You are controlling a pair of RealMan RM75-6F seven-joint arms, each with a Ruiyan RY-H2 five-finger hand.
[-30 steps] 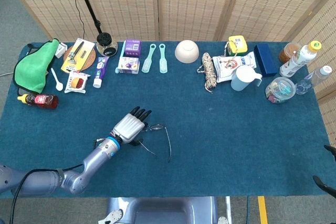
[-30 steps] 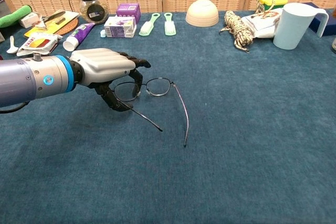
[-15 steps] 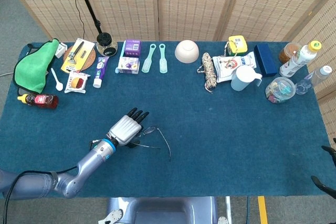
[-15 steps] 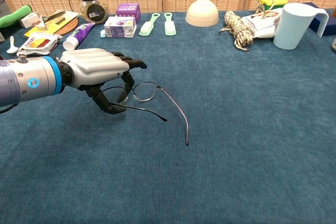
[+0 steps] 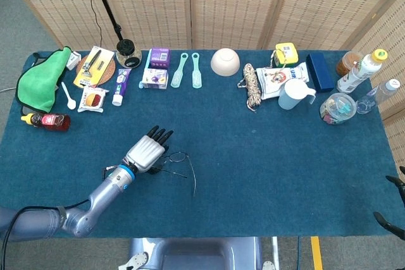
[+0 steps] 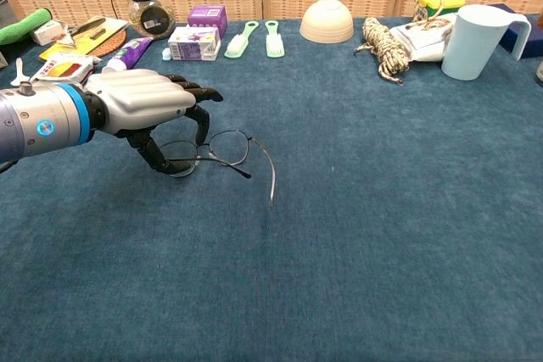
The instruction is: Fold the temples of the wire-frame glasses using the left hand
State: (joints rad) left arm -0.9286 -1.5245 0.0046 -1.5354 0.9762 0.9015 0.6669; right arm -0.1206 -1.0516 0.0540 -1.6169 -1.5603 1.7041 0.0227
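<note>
Wire glasses (image 6: 222,149) lie on the blue surface (image 6: 382,209) under the left hand (image 6: 144,103), whose curled fingers (image 6: 202,120) touch their left end.

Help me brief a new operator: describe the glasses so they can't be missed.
On the blue table, skip the cluttered back row and look near the front-left. The wire-frame glasses lie alone there under the left hand, thin and dark, with one temple sticking out.

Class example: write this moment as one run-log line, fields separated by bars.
step: folding temples | left hand: over the wire-frame glasses, fingers at left lens | one temple folded across, other sticking out | right hand: idle at right edge of view
</note>
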